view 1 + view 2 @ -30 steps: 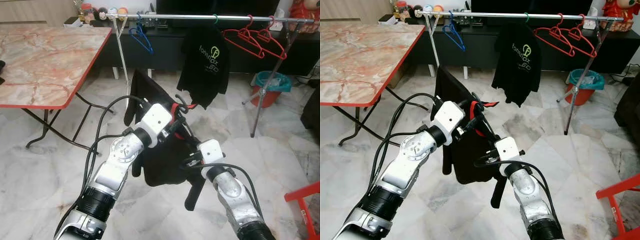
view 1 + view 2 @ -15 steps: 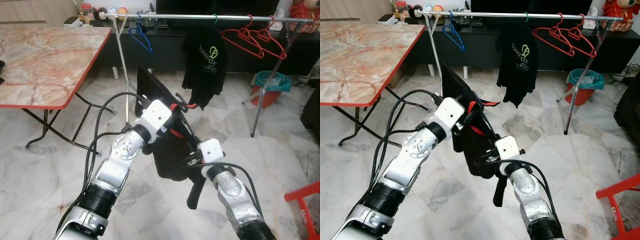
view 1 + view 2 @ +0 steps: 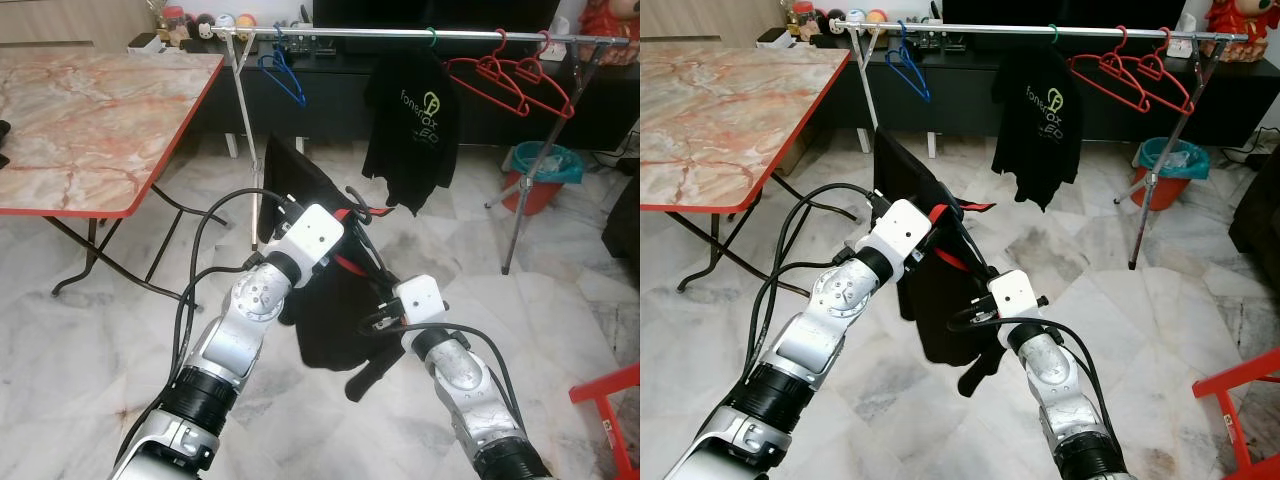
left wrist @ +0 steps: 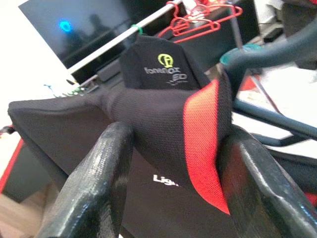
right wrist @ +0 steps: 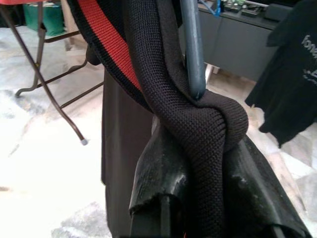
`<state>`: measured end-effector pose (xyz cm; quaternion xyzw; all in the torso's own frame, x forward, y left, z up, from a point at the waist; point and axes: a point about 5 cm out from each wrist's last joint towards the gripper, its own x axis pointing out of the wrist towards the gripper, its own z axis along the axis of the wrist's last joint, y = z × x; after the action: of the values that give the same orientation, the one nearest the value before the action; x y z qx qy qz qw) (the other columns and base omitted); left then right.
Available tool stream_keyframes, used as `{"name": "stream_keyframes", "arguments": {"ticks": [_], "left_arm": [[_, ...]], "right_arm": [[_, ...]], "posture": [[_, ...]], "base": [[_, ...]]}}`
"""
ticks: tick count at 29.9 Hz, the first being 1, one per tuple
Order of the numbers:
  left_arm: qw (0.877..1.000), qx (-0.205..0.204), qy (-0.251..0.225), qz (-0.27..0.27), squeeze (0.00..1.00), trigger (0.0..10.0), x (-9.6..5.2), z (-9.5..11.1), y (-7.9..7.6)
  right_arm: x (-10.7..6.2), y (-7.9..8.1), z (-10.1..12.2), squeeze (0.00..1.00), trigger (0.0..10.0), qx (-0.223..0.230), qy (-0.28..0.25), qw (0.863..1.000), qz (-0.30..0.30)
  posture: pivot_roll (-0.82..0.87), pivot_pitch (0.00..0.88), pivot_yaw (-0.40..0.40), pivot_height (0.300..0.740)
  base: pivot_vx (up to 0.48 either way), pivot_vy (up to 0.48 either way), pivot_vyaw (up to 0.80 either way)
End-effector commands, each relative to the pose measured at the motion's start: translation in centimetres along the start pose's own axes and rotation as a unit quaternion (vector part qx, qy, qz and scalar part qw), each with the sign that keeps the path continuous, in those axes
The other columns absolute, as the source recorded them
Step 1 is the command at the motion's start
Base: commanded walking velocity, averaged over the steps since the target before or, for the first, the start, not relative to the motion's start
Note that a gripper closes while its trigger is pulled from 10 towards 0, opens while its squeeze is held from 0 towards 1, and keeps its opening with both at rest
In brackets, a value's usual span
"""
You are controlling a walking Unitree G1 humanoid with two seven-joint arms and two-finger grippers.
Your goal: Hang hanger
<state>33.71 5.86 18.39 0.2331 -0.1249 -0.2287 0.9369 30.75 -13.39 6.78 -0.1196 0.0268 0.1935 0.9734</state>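
Two arms hold one black shirt [image 3: 330, 320] on a hanger [image 3: 365, 205] in mid-air, well short of the rail [image 3: 400, 34] ahead and above. Left jaws [image 4: 173, 148] are clenched on the shirt's red-trimmed collar; right jaws [image 5: 198, 163] grip a fold of fabric beside the hanger's wire. The hook points up toward the rail, nearer the left arm. Fabric hides most of the hanger, so its long axis is unclear.
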Motion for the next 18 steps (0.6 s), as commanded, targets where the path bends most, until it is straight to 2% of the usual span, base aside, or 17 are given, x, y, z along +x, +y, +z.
{"name": "stream_keyframes", "arguments": {"ticks": [1, 3, 8, 9, 11, 18], "left_arm": [[1.0, 0.007, -0.003, 0.016, 0.0, 10.0, 0.31, 0.27, 0.5], [1.0, 0.013, -0.02, 0.02, 0.0, 10.0, 0.5, 0.95, 0.39], [0.999, 0.026, -0.019, 0.022, 0.0, 10.0, 0.5, 1.01, 0.25], [0.999, 0.026, -0.018, 0.022, 0.0, 5.3, 0.48, 0.93, 0.21], [0.999, 0.043, -0.011, 0.025, 0.0, 0.0, 0.44, 0.69, 0.26], [0.998, 0.051, -0.012, 0.023, 0.0, 0.0, 0.44, 0.68, 0.29]], "right_arm": [[0.4, 0.19, 0.67, 0.0, 0.0, 0.0, -0.013, 1.0, 0.011], [0.35, 0.38, 0.41, 0.0, 0.0, -0.002, -0.006, 1.0, 0.014], [0.27, 0.32, 0.31, 0.0, 0.0, -0.005, -0.004, 1.0, 0.014], [0.24, 0.29, 0.3, 0.0, 0.0, -0.005, -0.004, 1.0, 0.015], [0.16, 0.25, 0.28, 0.0, 0.0, -0.006, -0.004, 1.0, 0.015], [0.15, 0.24, 0.26, 0.0, 0.0, -0.006, -0.004, 1.0, 0.013]], "posture": [[0.05, 0.042, 0.022, 0.74], [0.05, 0.041, 0.021, 0.74], [0.05, 0.041, 0.021, 0.74], [0.05, 0.041, 0.021, 0.74], [0.04, 0.039, 0.023, 0.74], [0.05, 0.037, 0.025, 0.74]], "base": [[0.0, 0.0, 0.0], [0.0, 0.0, 0.0], [0.0, 0.0, 0.0], [0.0, 0.0, 0.0], [0.0, 0.0, 0.0], [0.0, 0.0, 0.0]]}}
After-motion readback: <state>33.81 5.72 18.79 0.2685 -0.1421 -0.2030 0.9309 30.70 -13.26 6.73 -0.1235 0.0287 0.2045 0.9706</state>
